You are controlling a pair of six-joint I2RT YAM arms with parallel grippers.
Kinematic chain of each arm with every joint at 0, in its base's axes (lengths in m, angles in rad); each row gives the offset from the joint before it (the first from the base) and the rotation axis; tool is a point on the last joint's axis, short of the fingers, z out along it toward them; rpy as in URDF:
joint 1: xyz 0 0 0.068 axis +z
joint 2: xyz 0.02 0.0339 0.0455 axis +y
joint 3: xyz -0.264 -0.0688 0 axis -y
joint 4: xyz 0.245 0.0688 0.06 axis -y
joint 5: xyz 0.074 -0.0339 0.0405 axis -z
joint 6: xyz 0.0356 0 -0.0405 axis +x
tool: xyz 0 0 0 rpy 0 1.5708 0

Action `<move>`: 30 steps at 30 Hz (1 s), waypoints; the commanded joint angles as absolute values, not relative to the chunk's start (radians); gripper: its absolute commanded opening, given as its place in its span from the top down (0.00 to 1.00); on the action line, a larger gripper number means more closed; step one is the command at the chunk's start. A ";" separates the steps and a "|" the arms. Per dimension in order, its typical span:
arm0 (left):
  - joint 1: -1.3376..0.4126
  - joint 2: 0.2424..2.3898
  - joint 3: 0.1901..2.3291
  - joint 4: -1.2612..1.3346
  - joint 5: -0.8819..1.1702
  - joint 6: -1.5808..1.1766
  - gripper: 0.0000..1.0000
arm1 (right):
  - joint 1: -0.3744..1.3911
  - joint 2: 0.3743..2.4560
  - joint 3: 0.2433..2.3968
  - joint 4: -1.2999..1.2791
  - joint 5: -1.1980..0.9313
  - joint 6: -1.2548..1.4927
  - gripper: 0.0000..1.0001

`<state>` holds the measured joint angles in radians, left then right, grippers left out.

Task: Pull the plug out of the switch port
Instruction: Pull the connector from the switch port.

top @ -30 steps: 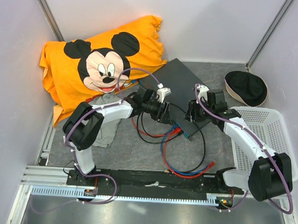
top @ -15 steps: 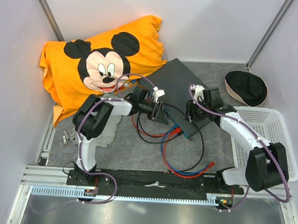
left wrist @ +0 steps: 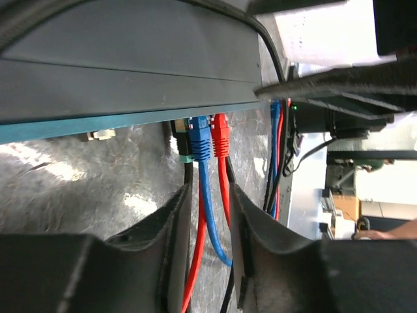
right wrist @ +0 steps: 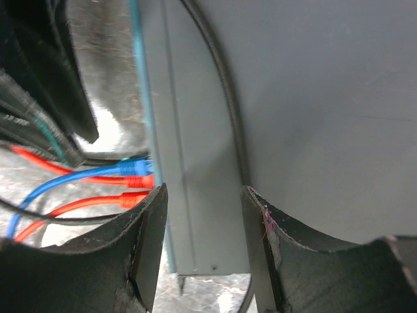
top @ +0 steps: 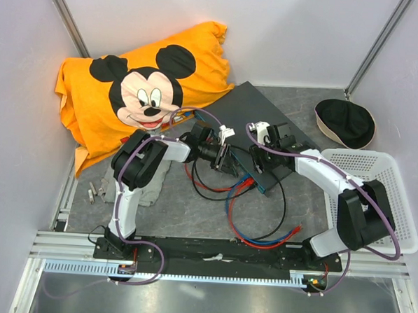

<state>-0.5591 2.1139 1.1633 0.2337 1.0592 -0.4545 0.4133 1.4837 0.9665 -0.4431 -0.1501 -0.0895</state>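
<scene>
table (top: 185,218): grey | on it: switch (top: 248,111), orange pillow (top: 92,105), black cap (top: 344,123), white basket (top: 388,181), loose cables (top: 259,240)

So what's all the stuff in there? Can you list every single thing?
switch: one, dark grey with a teal front, middle of the table
blue plug: one, blue, in the switch's teal front
red plugs: two, red, right beside the blue plug
cables: several, red, blue and black, looped in front of the switch
pillow: one, orange with Mickey Mouse, back left
cap: one, black, back right
basket: one, white, right side
cloth: one, grey, under the left arm
table: one, grey
left gripper: one, black, just short of the plugs
right gripper: one, black, over the switch
</scene>
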 commanded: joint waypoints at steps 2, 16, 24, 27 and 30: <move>-0.577 2.169 1.200 0.275 1.146 -0.485 0.68 | 0.422 1.519 1.012 -0.451 -0.109 -0.135 0.43; -0.618 2.178 1.181 0.250 1.163 -0.463 0.68 | 0.437 1.505 0.954 -0.422 -0.127 -0.109 0.40; -0.620 2.215 1.213 0.262 1.169 -0.486 0.85 | 0.482 1.488 0.940 -0.440 -0.066 -0.167 0.38; -0.618 2.218 1.212 0.262 1.167 -0.482 0.89 | 0.517 1.479 0.942 -0.439 -0.006 -0.212 0.37; -0.614 2.221 1.219 0.262 1.166 -0.474 0.90 | 0.535 1.483 0.950 -0.439 0.041 -0.222 0.37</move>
<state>-0.6098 2.2059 1.1881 0.2413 1.1309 -0.4679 0.5106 1.5093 0.9543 -0.4282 -0.0414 -0.1787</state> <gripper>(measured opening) 0.124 0.633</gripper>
